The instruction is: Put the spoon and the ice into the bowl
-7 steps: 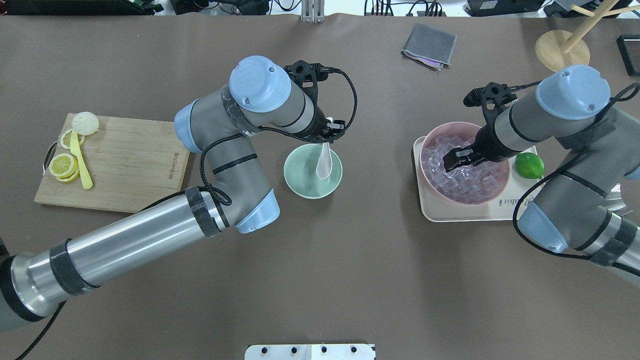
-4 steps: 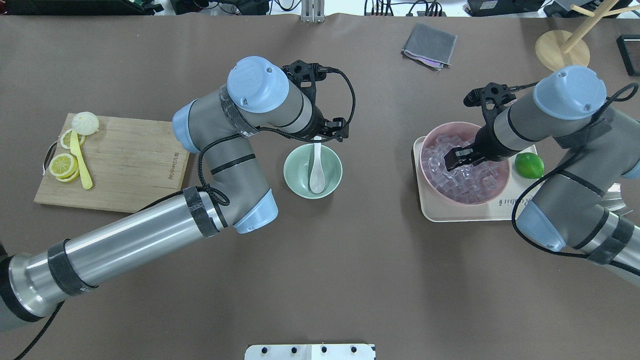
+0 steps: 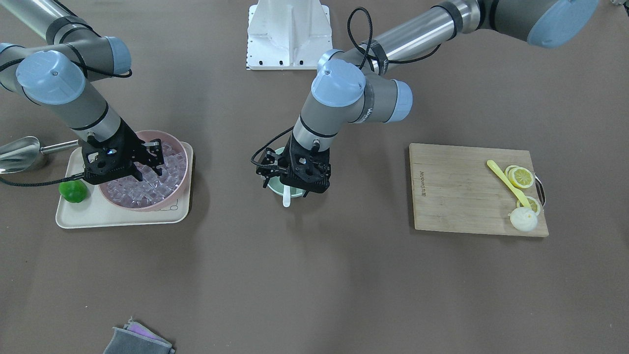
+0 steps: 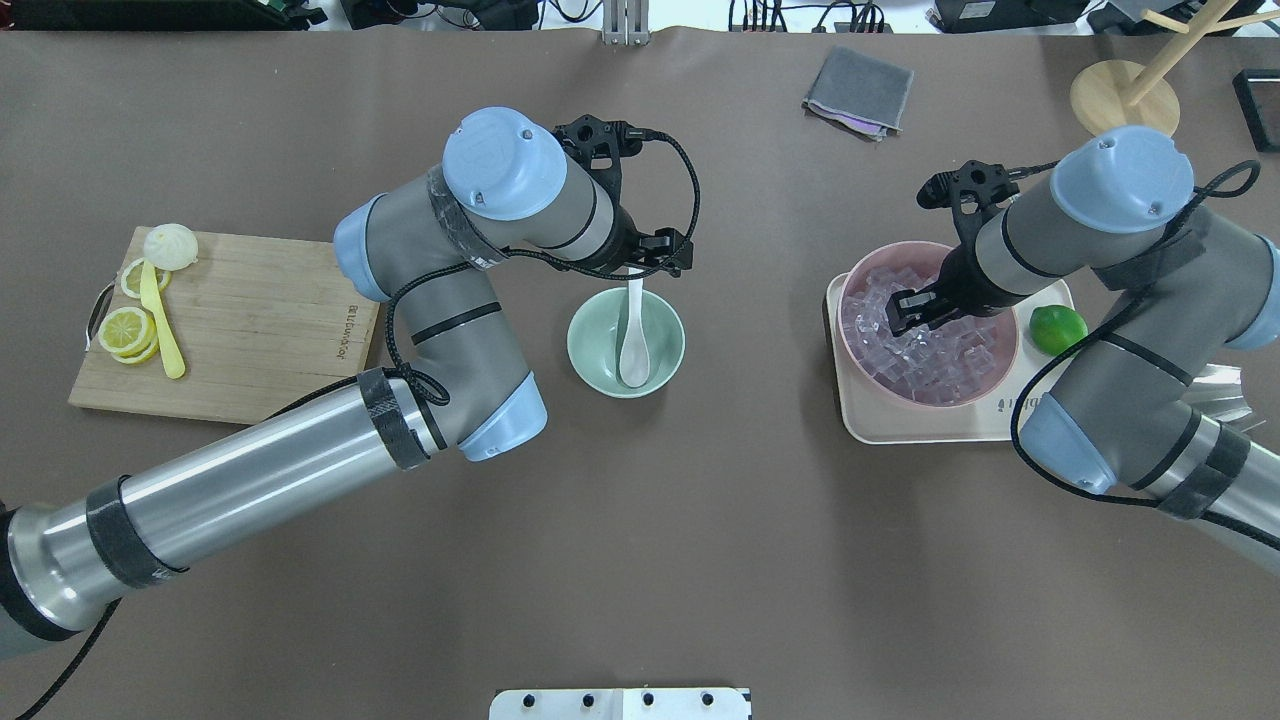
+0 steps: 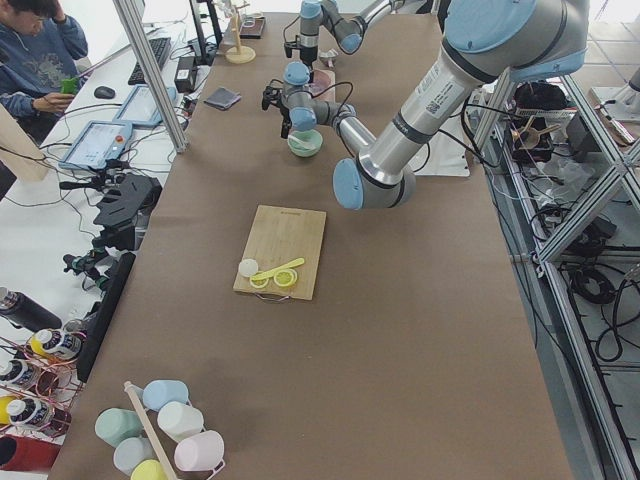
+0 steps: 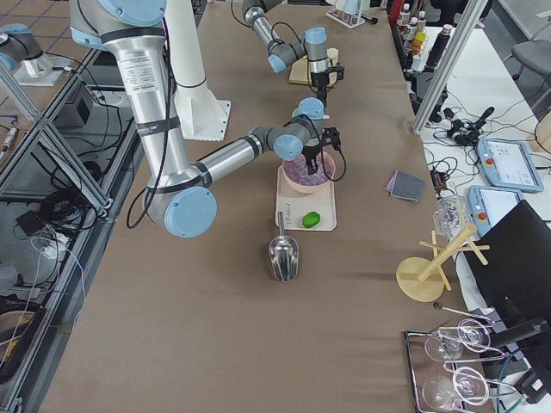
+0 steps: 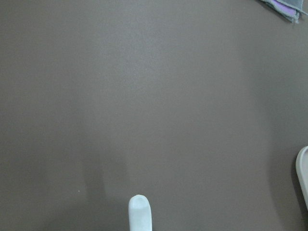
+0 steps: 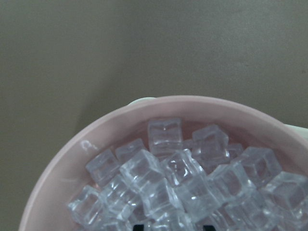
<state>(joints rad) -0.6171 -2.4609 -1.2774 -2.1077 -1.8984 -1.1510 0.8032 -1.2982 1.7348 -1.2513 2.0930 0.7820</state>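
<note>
A flat table (image 4: 700,560) covered in matt brown sheeting carries everything. Near its middle stands a small round mint-green bowl (image 4: 590,352). Toward the robot's left lies a rectangular bamboo cutting board (image 4: 260,330). Toward its right lies a cream rectangular tray with rounded corners (image 4: 900,428), with a large steel scoop (image 3: 19,152) just beside it. Toward the far edge rest a folded grey cloth (image 4: 860,90) and the round wooden base of a stand (image 4: 1100,100). A white mounting plate (image 3: 287,39) sits at the robot's edge.
</note>
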